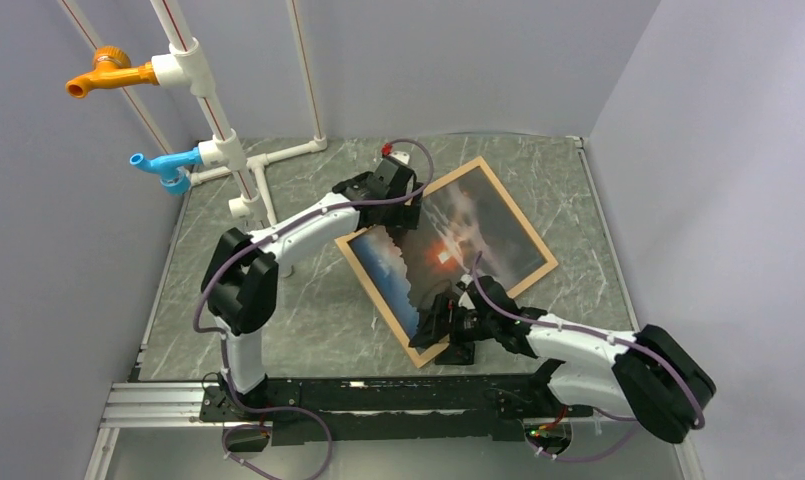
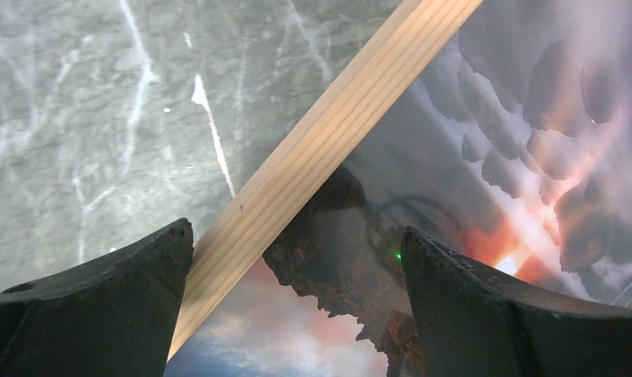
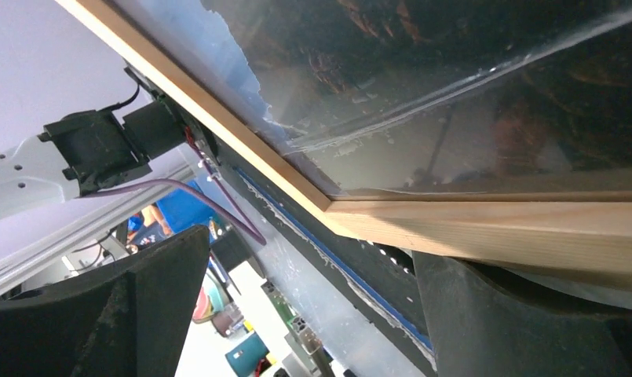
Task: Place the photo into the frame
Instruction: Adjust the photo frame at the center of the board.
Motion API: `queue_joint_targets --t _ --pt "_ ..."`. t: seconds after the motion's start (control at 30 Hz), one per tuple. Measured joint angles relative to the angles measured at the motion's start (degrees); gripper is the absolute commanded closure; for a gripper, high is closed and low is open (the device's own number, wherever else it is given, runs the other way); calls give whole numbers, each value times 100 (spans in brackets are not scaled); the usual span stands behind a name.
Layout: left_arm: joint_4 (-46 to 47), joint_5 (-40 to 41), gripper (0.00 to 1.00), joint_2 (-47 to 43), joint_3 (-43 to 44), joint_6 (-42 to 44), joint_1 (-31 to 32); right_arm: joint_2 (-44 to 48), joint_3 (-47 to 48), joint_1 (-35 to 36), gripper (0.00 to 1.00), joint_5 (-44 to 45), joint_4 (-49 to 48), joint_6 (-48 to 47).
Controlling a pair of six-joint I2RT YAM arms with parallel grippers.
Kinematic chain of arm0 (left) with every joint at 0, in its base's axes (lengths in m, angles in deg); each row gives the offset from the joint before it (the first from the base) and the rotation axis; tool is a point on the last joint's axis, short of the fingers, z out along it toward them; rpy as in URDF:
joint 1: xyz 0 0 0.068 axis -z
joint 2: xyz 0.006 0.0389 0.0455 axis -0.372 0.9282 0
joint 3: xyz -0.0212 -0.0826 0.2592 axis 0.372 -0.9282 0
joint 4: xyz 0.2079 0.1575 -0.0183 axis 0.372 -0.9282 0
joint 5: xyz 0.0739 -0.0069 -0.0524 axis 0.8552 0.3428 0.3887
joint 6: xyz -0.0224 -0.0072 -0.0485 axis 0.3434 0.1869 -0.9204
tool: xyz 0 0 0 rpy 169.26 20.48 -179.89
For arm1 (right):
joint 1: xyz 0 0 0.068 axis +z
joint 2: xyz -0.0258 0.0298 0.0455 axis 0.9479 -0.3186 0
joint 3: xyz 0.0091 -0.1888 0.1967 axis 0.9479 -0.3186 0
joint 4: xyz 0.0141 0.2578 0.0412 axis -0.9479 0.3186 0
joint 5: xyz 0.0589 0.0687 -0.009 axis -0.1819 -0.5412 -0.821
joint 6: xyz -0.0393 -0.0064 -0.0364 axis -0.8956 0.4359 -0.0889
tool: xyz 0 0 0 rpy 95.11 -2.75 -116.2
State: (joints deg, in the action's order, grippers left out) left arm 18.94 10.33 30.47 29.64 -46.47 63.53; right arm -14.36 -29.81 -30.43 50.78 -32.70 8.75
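The light-wood frame [image 1: 518, 210] lies askew on the grey marbled table, and the photo [image 1: 478, 225], a dark seascape with a glowing sun, sits inside it. My left gripper [image 1: 400, 215] is open over the frame's far-left strip [image 2: 328, 141]. One of its fingers [image 2: 124, 306] is over the table and the other over the photo [image 2: 454, 157]. My right gripper [image 1: 440, 325] stands open at the frame's near corner. In the right wrist view the wood strip [image 3: 493, 228] passes just above one finger [image 3: 516, 322], with the glossy photo [image 3: 414, 94] beyond it. I cannot tell whether they touch.
A white pipe rig [image 1: 218, 120] with an orange tap [image 1: 103, 72] and a blue tap [image 1: 163, 168] stands at the back left. Grey walls enclose the table on three sides. A metal rail [image 1: 158, 405] runs along the near edge by the arm bases.
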Motion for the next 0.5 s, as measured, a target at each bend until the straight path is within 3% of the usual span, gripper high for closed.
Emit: queue_joint_targets --t 0.2,0.5 --pt "-251 334 1 151 216 133 -20 -533 304 142 0 68 -142 101" --pt "-476 98 1 1246 498 251 -125 247 160 173 0 396 455 59"
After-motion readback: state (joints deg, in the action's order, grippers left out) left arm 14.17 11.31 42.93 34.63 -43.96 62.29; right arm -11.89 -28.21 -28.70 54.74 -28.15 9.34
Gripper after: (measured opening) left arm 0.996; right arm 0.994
